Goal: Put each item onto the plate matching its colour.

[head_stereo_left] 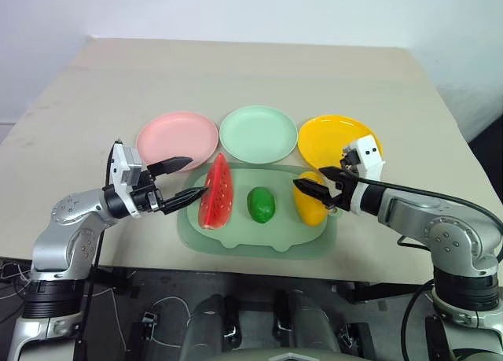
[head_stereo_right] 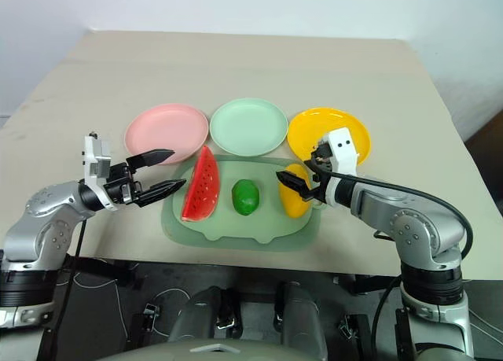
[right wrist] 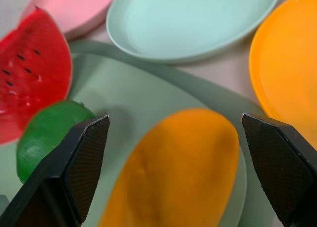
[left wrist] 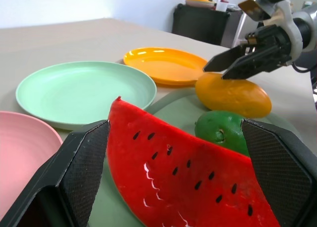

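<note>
Three toy foods lie on the pale green mat (head_stereo_left: 259, 237): a red watermelon wedge (head_stereo_left: 216, 194) on the left, a green fruit (head_stereo_left: 261, 204) in the middle and a yellow fruit (head_stereo_left: 313, 208) on the right. Behind the mat stand the pink plate (head_stereo_left: 177, 139), the mint green plate (head_stereo_left: 258, 134) and the yellow plate (head_stereo_left: 330, 137), all bare. My left gripper (head_stereo_left: 196, 178) is open just left of the wedge, its fingers level with it. My right gripper (head_stereo_left: 310, 179) is open just above the yellow fruit's far end. The right wrist view has the yellow fruit (right wrist: 173, 167) between the open fingers.
The mat reaches close to the table's near edge (head_stereo_left: 236, 265). Bare beige table (head_stereo_left: 251, 70) stretches behind the plates and to both sides. In the left wrist view a dark cabinet (left wrist: 205, 24) stands beyond the table.
</note>
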Controlling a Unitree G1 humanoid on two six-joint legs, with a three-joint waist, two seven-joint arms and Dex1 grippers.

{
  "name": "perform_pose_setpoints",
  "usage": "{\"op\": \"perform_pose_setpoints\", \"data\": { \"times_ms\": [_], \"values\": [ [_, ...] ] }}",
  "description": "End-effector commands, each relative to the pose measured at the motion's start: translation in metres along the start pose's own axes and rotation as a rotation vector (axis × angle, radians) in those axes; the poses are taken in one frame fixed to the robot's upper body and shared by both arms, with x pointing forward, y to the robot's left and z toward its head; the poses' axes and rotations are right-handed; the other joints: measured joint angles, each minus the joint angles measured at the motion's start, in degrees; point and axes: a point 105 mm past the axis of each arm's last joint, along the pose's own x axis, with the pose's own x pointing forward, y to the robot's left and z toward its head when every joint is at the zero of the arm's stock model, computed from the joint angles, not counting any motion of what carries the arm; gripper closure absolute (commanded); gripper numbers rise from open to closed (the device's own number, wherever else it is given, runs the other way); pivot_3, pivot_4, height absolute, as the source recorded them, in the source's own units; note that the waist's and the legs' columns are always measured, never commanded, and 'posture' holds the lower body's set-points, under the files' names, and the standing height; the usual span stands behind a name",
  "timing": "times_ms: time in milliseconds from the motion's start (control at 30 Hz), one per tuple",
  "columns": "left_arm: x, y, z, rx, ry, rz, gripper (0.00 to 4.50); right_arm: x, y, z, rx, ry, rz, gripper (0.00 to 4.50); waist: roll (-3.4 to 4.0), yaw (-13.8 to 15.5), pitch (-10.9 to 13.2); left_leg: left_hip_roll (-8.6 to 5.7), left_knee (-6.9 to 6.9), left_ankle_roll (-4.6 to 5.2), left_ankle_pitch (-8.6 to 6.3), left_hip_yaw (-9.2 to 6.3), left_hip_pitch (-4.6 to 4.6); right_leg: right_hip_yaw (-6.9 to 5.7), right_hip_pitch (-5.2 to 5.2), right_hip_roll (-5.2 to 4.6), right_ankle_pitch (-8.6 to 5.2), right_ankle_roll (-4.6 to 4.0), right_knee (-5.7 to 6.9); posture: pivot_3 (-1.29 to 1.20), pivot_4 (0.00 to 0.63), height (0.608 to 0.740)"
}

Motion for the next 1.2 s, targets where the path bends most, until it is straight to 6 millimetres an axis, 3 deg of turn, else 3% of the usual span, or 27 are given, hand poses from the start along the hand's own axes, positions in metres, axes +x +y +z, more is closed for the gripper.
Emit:
{"op": "perform_pose_setpoints", "data": {
  "times_ms": [33,267,467,500,633,833,900,1033,1200],
  "values": [
    [0.001,-0.002,0.012,0.048,-0.015,-0.004,0.05,-0.004,0.0,0.0,-0.004,0.013,-0.01,0.0,0.0,0.0,0.0,0.0,0.0,0.0,0.0,0.0,0.0,0.0,0.0,0.0,0.02,0.03,0.0,0.0,0.15,0.696],
    [-0.007,-0.003,0.011,0.041,0.018,0.005,0.05,-0.003,0.006,-0.021,0.05,0.139,0.038,0.0,0.01,0.0,0.0,0.0,0.0,0.0,0.0,0.0,0.01,0.0,0.01,0.0,0.02,0.04,0.0,0.0,0.15,0.696],
    [-0.013,-0.005,0.007,0.02,0.034,0.012,0.05,0.0,0.009,-0.023,0.043,0.168,0.048,0.0,0.01,0.0,0.0,0.0,-0.01,0.0,0.0,0.01,0.0,0.0,-0.01,0.0,0.02,0.03,0.0,0.0,0.15,0.696],
    [-0.013,-0.006,0.006,0.015,0.034,0.009,0.05,0.0,0.008,-0.021,0.036,0.165,0.051,0.0,0.01,0.0,0.0,0.0,-0.01,0.0,0.0,0.01,0.0,0.0,-0.01,0.0,0.0,0.02,-0.01,0.0,0.15,0.696],
    [-0.014,-0.008,0.005,0.007,0.029,0.007,0.0,-0.003,0.011,-0.012,-0.008,0.133,0.081,1.19,0.01,0.1,0.0,0.0,-0.01,0.0,-0.01,0.0,-0.01,0.0,-0.02,-0.01,-0.06,-0.06,-0.02,0.0,0.15,0.696],
    [-0.015,-0.01,0.004,0.006,0.026,0.011,0.0,-0.016,0.016,0.013,-0.069,0.063,0.139,1.28,0.02,0.0,0.0,0.0,-0.02,0.0,0.0,0.01,-0.02,0.01,-0.04,0.0,-0.04,-0.05,-0.02,0.0,0.15,0.696],
    [-0.016,-0.01,0.006,0.004,0.018,0.015,0.0,-0.02,0.016,0.032,-0.085,-0.006,0.158,1.28,0.02,0.0,0.0,0.0,-0.03,0.0,0.0,0.01,-0.02,0.01,-0.04,0.0,-0.04,-0.05,-0.03,0.0,0.15,0.696],
    [-0.017,-0.009,0.008,0.006,0.015,0.025,0.0,-0.014,-0.019,0.066,-0.083,-0.118,0.002,1.28,0.02,-0.1,0.0,0.0,-0.03,0.0,0.0,0.02,-0.01,0.01,-0.04,0.0,-0.04,-0.04,-0.03,0.0,0.15,0.696],
    [-0.019,-0.009,0.008,0.009,0.024,0.033,0.0,0.007,-0.071,0.066,-0.103,-0.111,-0.183,1.28,0.01,0.0,0.0,-0.01,-0.03,0.0,0.0,0.07,-0.03,0.0,-0.06,-0.01,-0.04,-0.05,-0.04,0.0,0.15,0.696]
  ]
}}
